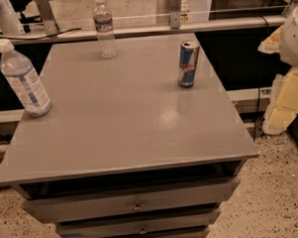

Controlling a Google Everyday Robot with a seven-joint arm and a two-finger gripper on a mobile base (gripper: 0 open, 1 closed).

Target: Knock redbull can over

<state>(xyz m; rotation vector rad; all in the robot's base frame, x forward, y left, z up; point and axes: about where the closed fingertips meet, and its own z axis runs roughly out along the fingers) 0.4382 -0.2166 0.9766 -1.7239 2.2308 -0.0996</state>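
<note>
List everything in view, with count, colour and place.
redbull can: one, blue and silver, upright, right rear of the cabinet top.
water bottles: two, clear with white caps; one at the left edge, one at the rear centre.
cabinet: one, grey, centre.
drawers: three showing, grey, below the top.
pincer: one, yellow-white, right edge.

A: What is carried by the counter (139,126)?
B: A redbull can (188,63), stood upright near the right edge, with a large bottle (24,79) at left and a small bottle (104,27) at rear. The hand is in view at the right edge.
</note>
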